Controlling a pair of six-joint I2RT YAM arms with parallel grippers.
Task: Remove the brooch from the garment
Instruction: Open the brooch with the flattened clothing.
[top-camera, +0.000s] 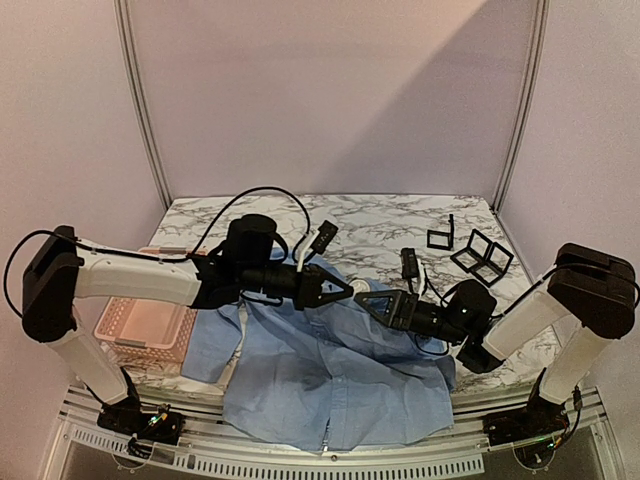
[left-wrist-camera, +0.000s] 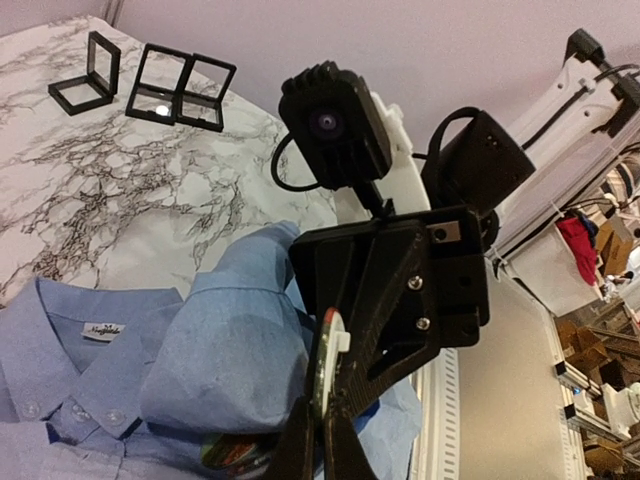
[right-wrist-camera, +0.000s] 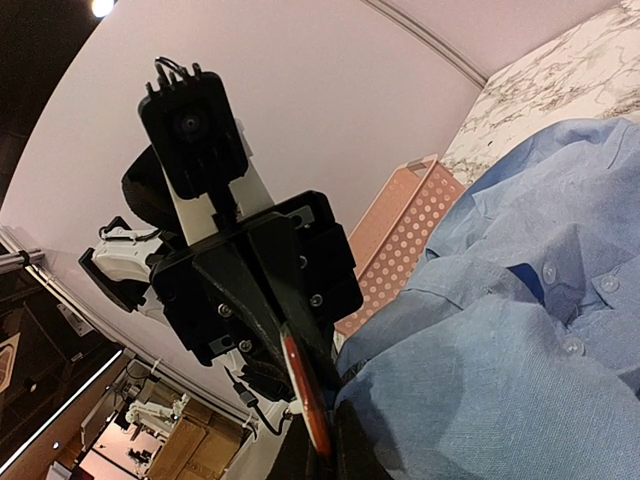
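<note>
The garment is a light blue collared shirt lying on the marble table's near half. Above its collar my two grippers meet tip to tip. The brooch is a thin round disc with a red rim and a white clip on its back, seen edge-on. My left gripper is shut on its lower edge, and the right gripper is also shut on it from the right side. In the right wrist view my right gripper is shut on the brooch, with blue fabric bunched up against it.
A pink perforated basket stands at the left, partly under my left arm. Black display frames and a smaller one lie at the back right. A colourful patch shows under the raised fabric.
</note>
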